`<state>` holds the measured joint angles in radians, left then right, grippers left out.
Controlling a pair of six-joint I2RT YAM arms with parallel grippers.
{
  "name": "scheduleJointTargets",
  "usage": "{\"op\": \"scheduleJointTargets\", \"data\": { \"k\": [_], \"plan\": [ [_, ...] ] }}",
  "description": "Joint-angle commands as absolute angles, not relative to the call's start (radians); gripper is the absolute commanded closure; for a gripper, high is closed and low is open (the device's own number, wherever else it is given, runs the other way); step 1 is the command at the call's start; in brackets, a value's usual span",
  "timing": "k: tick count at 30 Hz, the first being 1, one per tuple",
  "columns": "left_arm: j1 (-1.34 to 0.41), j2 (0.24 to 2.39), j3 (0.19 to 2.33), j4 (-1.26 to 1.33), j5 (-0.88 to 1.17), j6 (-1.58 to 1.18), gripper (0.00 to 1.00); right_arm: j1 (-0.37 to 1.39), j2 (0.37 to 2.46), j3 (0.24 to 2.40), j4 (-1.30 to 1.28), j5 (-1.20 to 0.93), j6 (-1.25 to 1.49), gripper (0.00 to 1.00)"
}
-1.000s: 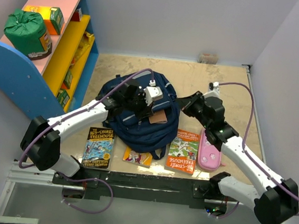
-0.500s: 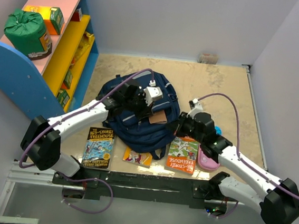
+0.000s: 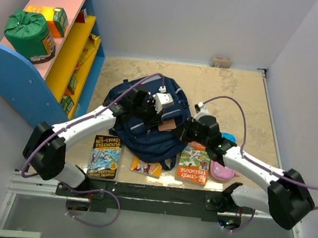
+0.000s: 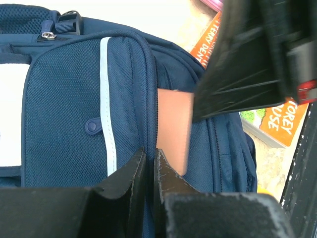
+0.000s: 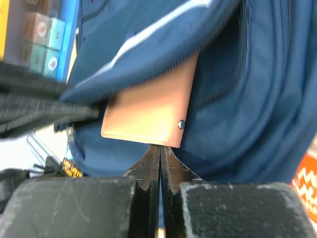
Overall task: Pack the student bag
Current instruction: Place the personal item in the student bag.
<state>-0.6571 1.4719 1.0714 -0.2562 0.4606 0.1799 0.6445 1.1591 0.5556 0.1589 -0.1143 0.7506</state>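
The navy student bag (image 3: pixel 138 134) lies in the middle of the table. My left gripper (image 3: pixel 152 111) is shut on the zip edge of its front pocket (image 4: pixel 126 99), fingertips (image 4: pixel 159 157) pinching the fabric and holding the pocket open. A tan leather wallet (image 3: pixel 168 124) sticks half out of that pocket; it also shows in the left wrist view (image 4: pixel 173 131) and the right wrist view (image 5: pixel 148 111). My right gripper (image 3: pixel 184 131) is shut, and its tips (image 5: pixel 161 147) touch the wallet's outer edge with nothing between them.
In front of the bag lie a Treehouse book (image 3: pixel 104 156), a small orange book (image 3: pixel 146 167), another Treehouse book (image 3: pixel 193 163) and a pink pencil case (image 3: pixel 222 170). A blue-and-yellow shelf (image 3: pixel 69 60) with a green sack (image 3: pixel 27 32) stands at the left. A small box (image 3: pixel 221 61) sits by the back wall.
My right arm has swung left from the bag's right edge, and its shut tips now meet the wallet at the bag's pocket. The left gripper has kept its hold.
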Motion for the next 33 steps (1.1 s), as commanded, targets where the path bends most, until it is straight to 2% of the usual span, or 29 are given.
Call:
{"op": "scheduleJointTargets", "data": {
  "k": [1,10,15,17,18,20,21,22,23,25,28,33],
  "plan": [
    [-0.667,1.459,1.129,-0.207,0.561,0.196,0.97,0.649,1.241,0.649,0.281,-0.072,0.729,1.0],
    [-0.669,1.462,1.129,-0.219,0.618,0.212,0.97,0.71,1.41,0.75,0.422,-0.003,0.781,1.0],
    [-0.667,1.459,1.123,-0.227,0.621,0.221,0.94,0.733,1.407,0.743,0.401,0.057,0.795,1.0],
    [-0.669,1.456,1.123,-0.235,0.612,0.227,0.82,0.735,1.323,0.718,0.368,0.078,0.779,0.89],
    [-0.669,1.456,1.124,-0.238,0.609,0.227,0.79,0.735,1.289,0.709,0.332,0.099,0.773,0.78],
    [-0.666,1.457,1.135,-0.247,0.612,0.222,0.65,0.735,1.202,0.681,0.295,0.124,0.758,0.65],
    [-0.663,1.462,1.167,-0.277,0.624,0.219,0.59,0.733,1.118,0.673,0.254,0.135,0.752,0.55],
    [-0.654,1.469,1.196,-0.31,0.668,0.219,0.39,0.733,1.079,0.666,0.23,0.162,0.741,0.51],
    [-0.647,1.485,1.227,-0.346,0.692,0.227,0.33,0.733,1.045,0.657,0.21,0.169,0.733,0.48],
    [-0.614,1.489,1.305,-0.434,0.742,0.236,0.26,0.733,0.964,0.652,0.149,0.179,0.712,0.41],
    [-0.557,1.451,1.33,-0.462,0.759,0.265,0.21,0.742,0.917,0.661,0.052,0.176,0.695,0.38],
    [-0.459,1.402,1.3,-0.649,0.811,0.471,0.18,0.856,0.919,0.673,-0.043,0.227,0.692,0.37]
  ]
}}
